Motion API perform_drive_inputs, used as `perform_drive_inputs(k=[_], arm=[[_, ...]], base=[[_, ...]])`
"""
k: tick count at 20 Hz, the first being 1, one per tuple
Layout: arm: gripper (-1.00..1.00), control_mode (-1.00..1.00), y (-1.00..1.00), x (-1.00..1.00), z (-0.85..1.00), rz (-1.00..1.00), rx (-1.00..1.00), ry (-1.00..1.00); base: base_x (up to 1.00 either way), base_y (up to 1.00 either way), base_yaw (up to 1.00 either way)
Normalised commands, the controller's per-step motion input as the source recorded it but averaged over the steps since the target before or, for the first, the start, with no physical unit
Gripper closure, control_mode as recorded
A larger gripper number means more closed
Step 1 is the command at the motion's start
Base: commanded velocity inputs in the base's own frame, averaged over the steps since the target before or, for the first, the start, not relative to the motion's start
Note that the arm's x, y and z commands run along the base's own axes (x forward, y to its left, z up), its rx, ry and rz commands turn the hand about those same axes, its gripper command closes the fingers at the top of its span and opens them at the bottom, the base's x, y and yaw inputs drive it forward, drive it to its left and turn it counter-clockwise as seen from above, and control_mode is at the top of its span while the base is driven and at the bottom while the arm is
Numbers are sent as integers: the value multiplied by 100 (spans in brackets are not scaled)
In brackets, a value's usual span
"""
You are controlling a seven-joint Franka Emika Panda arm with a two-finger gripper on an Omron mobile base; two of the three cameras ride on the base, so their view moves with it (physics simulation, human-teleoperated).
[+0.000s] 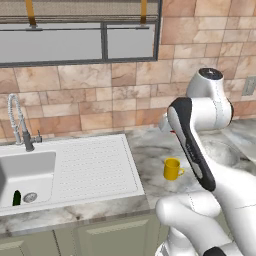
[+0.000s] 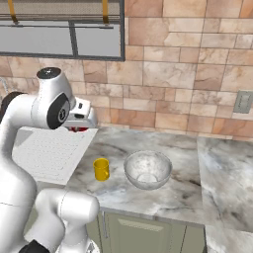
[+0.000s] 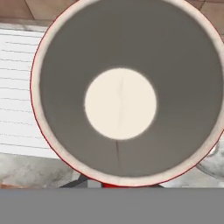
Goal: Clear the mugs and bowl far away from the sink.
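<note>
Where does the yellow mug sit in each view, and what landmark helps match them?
Left base view: yellow mug right of centre, on the counter beside the drainboard.
Right base view: yellow mug left of centre, between drainboard and bowl.
Hand view: not in it.
Shared landmark: the ridged drainboard.

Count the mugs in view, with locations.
2. The yellow mug stands on the counter between the drainboard and the bowl. The red mug is at the gripper, above the drainboard's edge.
</note>
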Motion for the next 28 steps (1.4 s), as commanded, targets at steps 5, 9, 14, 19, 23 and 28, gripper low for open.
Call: perform_drive_inputs(k=[5, 9, 14, 19, 23, 28], arm=[[100, 100, 1, -56, 45, 2, 3, -6], [100, 100, 0, 0, 0, 0, 0, 0], [100, 100, 0, 0, 0, 0, 0, 0], [100, 100, 0, 0, 0, 0, 0, 0], [100, 100, 0, 0, 0, 0, 0, 0], [100, 100, 0, 0, 0, 0, 0, 0]], base=[[-40, 23, 2], [-100, 86, 2], [-83, 100, 44], [0, 46, 88], [0, 5, 100], [0, 0, 100]])
